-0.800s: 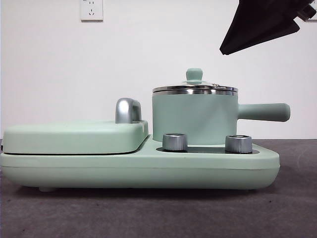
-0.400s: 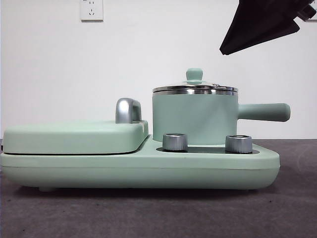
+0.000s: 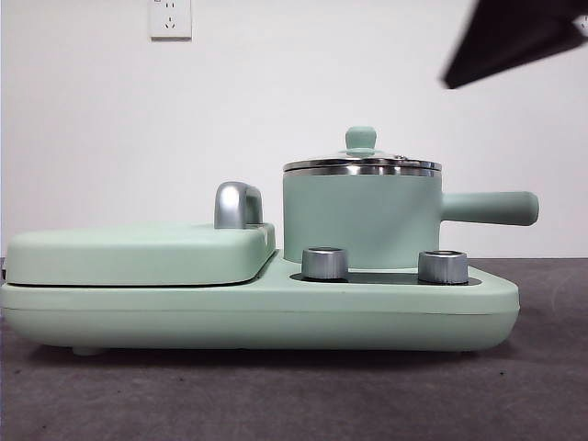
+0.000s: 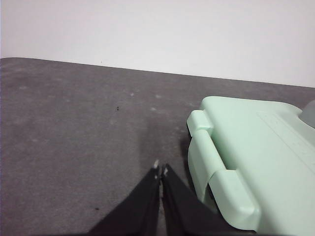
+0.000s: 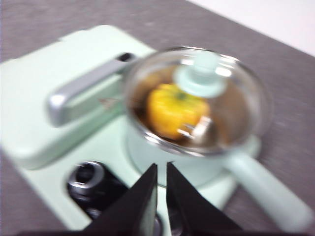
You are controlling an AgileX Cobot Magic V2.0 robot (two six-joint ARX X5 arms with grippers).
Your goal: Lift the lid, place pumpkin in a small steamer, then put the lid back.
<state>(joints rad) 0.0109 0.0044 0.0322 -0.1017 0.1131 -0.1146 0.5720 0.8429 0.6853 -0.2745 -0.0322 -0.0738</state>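
Where the front view looks level across the gray table (image 3: 276, 395), a wide mint-green appliance base (image 3: 257, 312) fills the middle of the frame. On its right half stands the small steamer (image 3: 363, 220), its long handle pointing toward the right edge. The lid (image 3: 361, 163) sits closed on the steamer's steel rim. A flat griddle cover (image 3: 138, 253) lies on the left half, and two silver knobs (image 3: 324, 263) stand in front of the steamer. A black arm tip shows at the upper right corner.

In the left wrist view, the left claw (image 4: 160, 171) has its jaws pressed together above bare table, beside the griddle cover's end.

In the right wrist view, which is blurred, the right claw (image 5: 161, 169) is narrowly parted and holds nothing. Past it, the pumpkin (image 5: 174, 109) sits inside the steamer, seen through the glass lid.
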